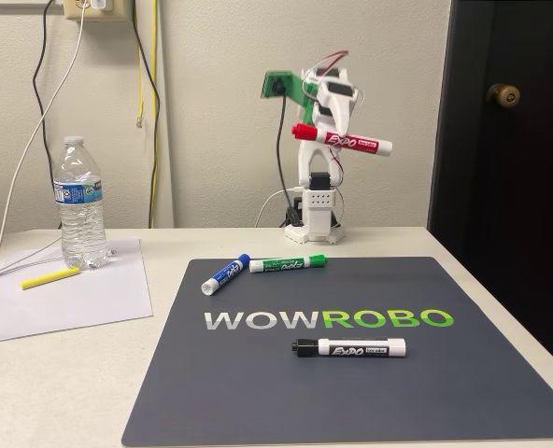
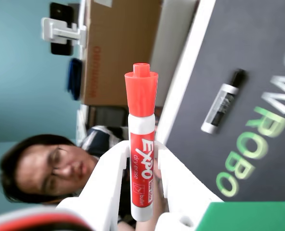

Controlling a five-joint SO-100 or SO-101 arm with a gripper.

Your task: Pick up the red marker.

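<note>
Red marker (image 2: pixel 142 159) glossy plastic; gripper (image 2: pixel 141 180) matt white plastic; mat (image 1: pixel 351 373) matt.

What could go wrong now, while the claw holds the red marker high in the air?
1. The claw grips the red marker on its smooth barrel, with the long cap end sticking out; it could slip or tilt and fall.
2. If dropped, it may hit the green marker or blue marker lying on the mat below.
3. A person is close behind the table; sudden arm motion might reach them.
</note>
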